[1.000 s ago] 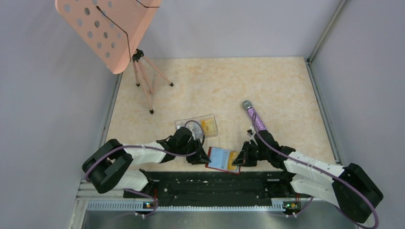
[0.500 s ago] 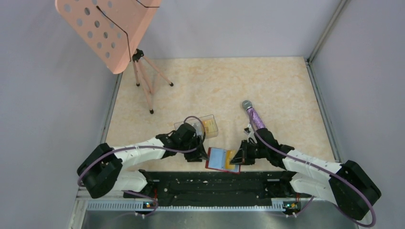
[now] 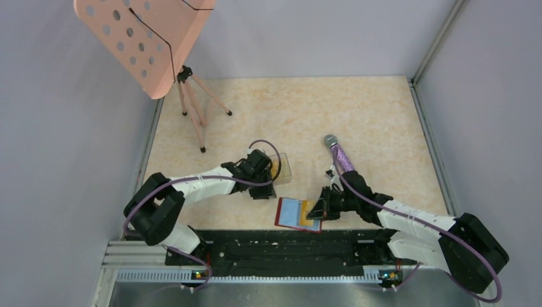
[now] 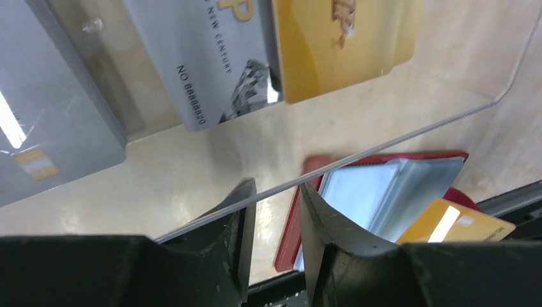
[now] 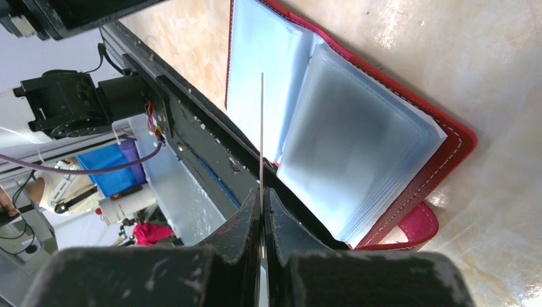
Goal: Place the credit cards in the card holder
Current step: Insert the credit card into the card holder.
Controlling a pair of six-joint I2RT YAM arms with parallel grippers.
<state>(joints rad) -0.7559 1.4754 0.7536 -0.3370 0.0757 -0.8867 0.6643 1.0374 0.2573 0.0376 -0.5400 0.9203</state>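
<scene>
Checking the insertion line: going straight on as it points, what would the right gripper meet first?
Probably the card holder: the right gripper, shut on an edge-on card, points at its clear sleeves near the fold. Depth is unclear; it might pass above.

Red card holder [image 3: 292,212] lies open, one yellow card [image 4: 450,224] over it; a grey card [image 4: 208,61] lies apart.

A pink perforated music stand [image 3: 146,38] stands on its tripod at the beige table's [image 3: 287,109] far left. To its right and nearer lie a clear plastic tray [image 3: 286,167] and a purple microphone [image 3: 340,157].
</scene>
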